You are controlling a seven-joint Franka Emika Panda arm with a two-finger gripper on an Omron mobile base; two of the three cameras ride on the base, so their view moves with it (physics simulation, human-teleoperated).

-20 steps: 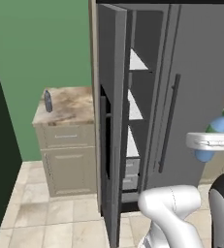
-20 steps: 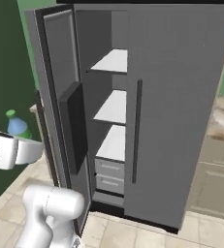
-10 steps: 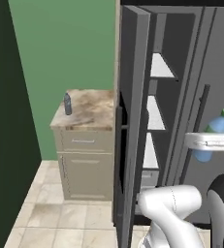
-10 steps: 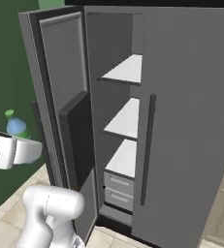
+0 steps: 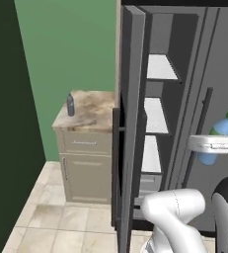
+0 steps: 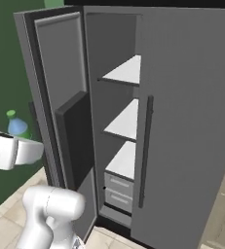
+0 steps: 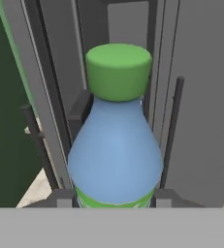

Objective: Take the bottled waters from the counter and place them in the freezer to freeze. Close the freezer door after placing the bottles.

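The lower body of the light blue bottle (image 7: pixel 114 145) is cut off by the hand view's bottom, while the dark bottle (image 5: pixel 70 105) on the counter (image 5: pixel 93 114) is too small for detail.

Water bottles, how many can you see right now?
2. The dark bottle stands on the counter; the green-capped bottle is held in the gripper before the open freezer.

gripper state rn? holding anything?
Gripper: closed on the light blue bottle with the green cap, held upright in front of the open freezer.
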